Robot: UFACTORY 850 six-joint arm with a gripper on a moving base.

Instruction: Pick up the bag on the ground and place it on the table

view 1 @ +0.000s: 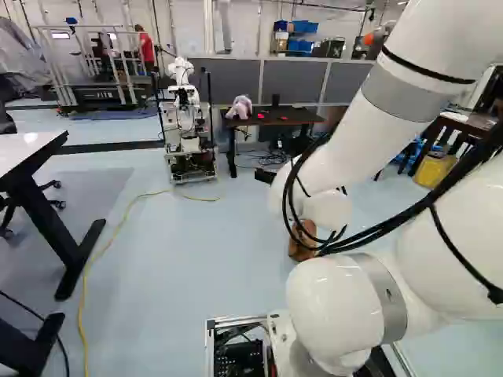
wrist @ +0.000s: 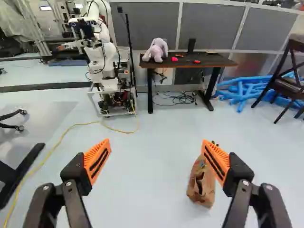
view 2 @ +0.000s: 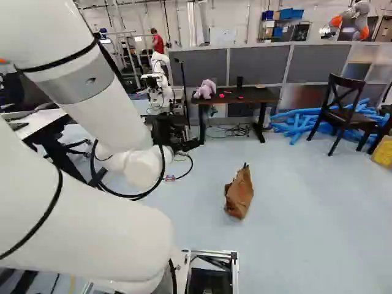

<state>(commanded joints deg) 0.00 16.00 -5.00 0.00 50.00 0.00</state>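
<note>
A dark part of my gripper (view 1: pixel 266 177) shows beside the white wrist in the left base view, its fingertips hidden there. In the wrist view the gripper (wrist: pixel 156 159) stands open, its orange pads wide apart with nothing held. The crumpled brown paper bag (view 2: pixel 239 193) stands on the floor in the right base view. Cables partly cover the bag (view 1: pixel 302 239) in the left base view. In the wrist view the bag (wrist: pixel 202 185) is on the floor beyond one finger, which overlaps its edge. The dark-topped table (wrist: pixel 209 59) stands farther ahead against grey partitions.
On the table are a pinkish plush toy (wrist: pixel 157 50), a black upright object and small red things. Another robot (wrist: pixel 107 61) stands beside it, a yellow cable (wrist: pixel 71 127) running from there. Blue tubes (view 2: pixel 300 122) and a dark chair (view 2: pixel 343 113) are past the table's other side.
</note>
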